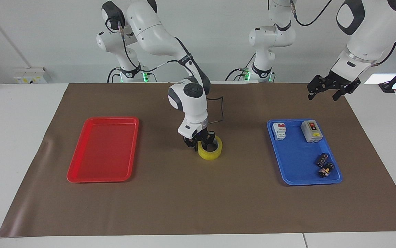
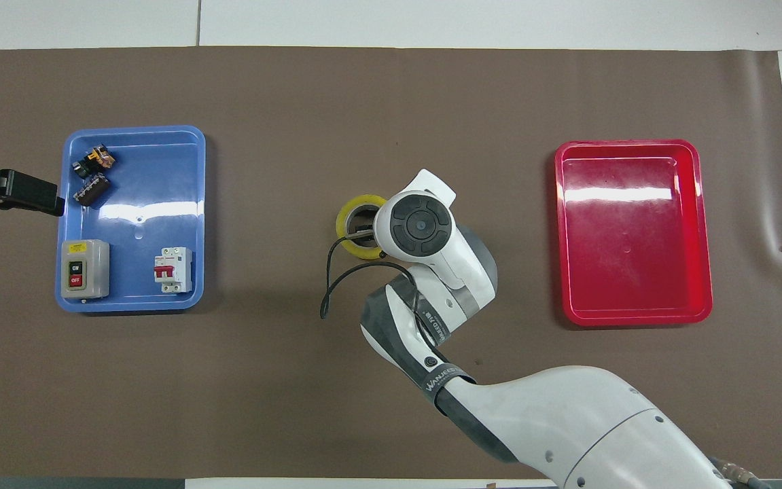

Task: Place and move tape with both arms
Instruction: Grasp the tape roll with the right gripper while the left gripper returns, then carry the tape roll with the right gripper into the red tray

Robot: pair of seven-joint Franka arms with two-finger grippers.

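The right tool (image 1: 202, 142) pinches the translucent yellow tape roll's (image 1: 210, 150) nine-o'clock wall mid-bench, unlifted; left tool (image 1: 329, 88) waits wide.

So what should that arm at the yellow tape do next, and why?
Probably lift straight up a little. The right tool is down on the tape, closed over its wall, and the roll sits on the brown mat between both trays. A small lift would show whether the grip holds before carrying it toward the red tray.

a robotics lab: two white arms (image 1: 156, 31) at a papered table (image 1: 198, 206).
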